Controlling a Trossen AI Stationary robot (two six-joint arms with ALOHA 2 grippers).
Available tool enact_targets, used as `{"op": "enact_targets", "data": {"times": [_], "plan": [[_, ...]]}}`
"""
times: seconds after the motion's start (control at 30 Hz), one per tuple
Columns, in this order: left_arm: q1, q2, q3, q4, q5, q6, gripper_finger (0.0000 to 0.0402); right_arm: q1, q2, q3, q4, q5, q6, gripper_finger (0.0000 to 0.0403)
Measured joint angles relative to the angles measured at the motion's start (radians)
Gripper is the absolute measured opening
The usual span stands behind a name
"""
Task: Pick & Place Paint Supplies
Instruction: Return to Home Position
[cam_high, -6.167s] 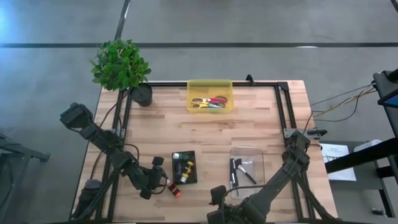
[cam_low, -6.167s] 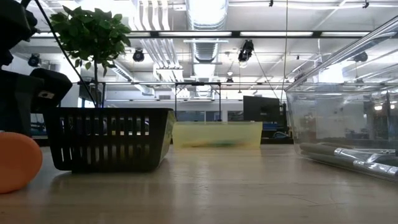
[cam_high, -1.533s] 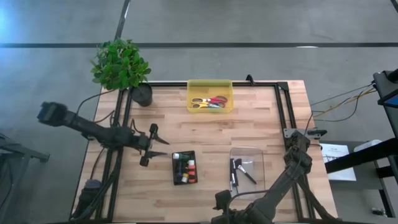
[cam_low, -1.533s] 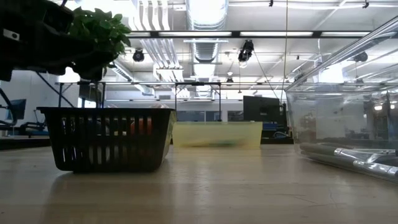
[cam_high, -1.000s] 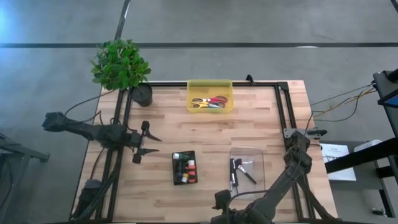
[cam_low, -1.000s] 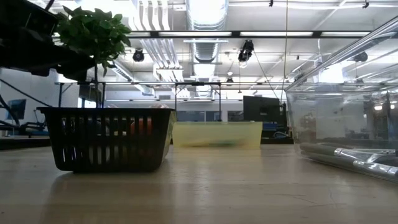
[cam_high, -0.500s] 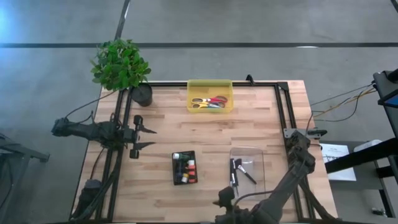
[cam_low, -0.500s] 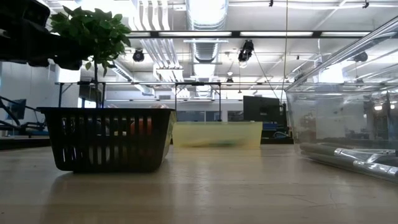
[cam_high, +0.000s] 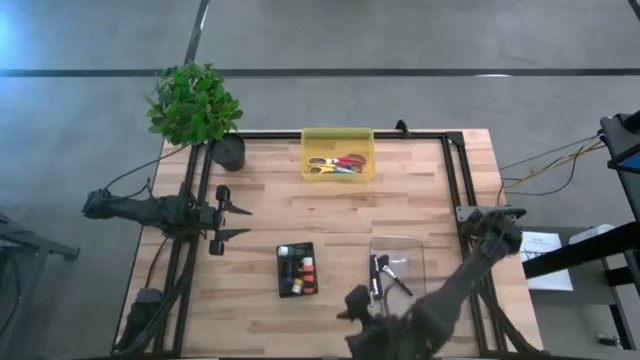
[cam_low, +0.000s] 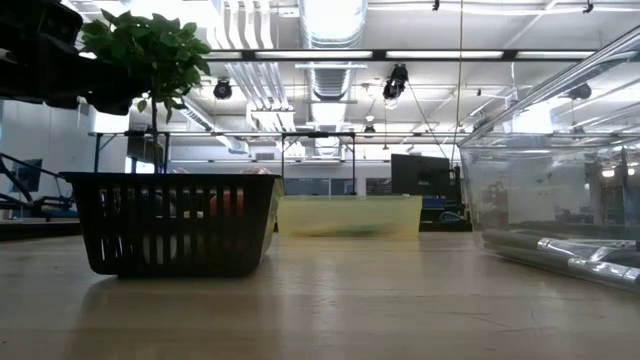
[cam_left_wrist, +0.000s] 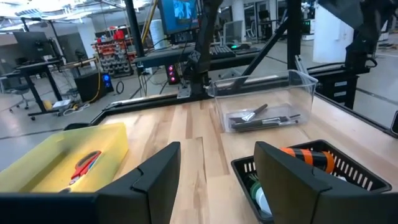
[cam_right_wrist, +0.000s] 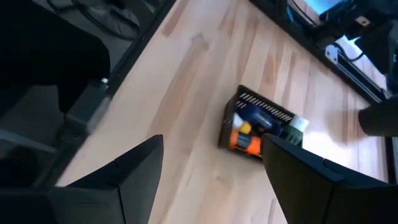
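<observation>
The orange paint tube that lay on the bare wood a few seconds ago is now in the black bin (cam_high: 279, 270), low and a little left of centre in the overhead picture. The left gripper (cam_high: 248, 222), which was crouched beside it then, has drawn back to the middle left of the frame. In the last half second it hardly shifts, while the right arm swings at the lower right.

The paint tubes (cam_high: 297, 272) lie together inside that bin, and the left wrist camera catches the orange tube (cam_left_wrist: 308, 157) on top near the rim. The paintbrushes (cam_high: 385, 272) lie in the clear container (cam_high: 400, 243), just right of the bin.

I'd say the sorting looks finished, so the risk lies in the retreat. The right arm is passing close by the clear container, and a low elbow or forearm could clip that light box and shove it or tip the brushes out. On the left, a careless swing toward the upper left could brush the potted plant (cam_high: 193, 105) at the corner of the table (cam_high: 420, 180).

The left gripper's fingers stand well apart with nothing between them, hanging clear above the wood. The right gripper (cam_right_wrist: 212, 142) is spread wide too, empty, high over the table near the bottom edge of the overhead picture.
</observation>
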Motion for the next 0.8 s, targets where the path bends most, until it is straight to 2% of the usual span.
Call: {"op": "enact_targets", "data": {"times": [0.1, 0.3, 0.5, 0.63, 0.8], "plan": [[0.0, 0.0, 0.0, 0.0, 0.0, 0.0, 0.021, -0.048, -0.124, -0.167, 0.134, -0.084, -0.063, 0.0267], [0.0, 0.006, 0.0, 0.0, 0.0, 0.0, 0.021, -0.18, -0.418, -0.606, 0.548, -0.351, -0.196, 0.0267], [0.0, 0.006, 0.0, 0.0, 0.0, 0.0, 0.0211, -0.321, -0.661, -1.052, 0.988, -0.684, -0.221, 0.0267], [0.0, 0.006, 0.0, 0.0, 0.0, 0.0, 0.0211, -0.344, -0.819, -1.274, 1.151, -0.712, -0.198, 0.0267], [0.0, 0.006, 0.0, 0.0, 0.0, 0.0, 0.0211, -0.315, -1.007, -1.473, 1.209, -0.637, -0.191, 0.0267]]}}
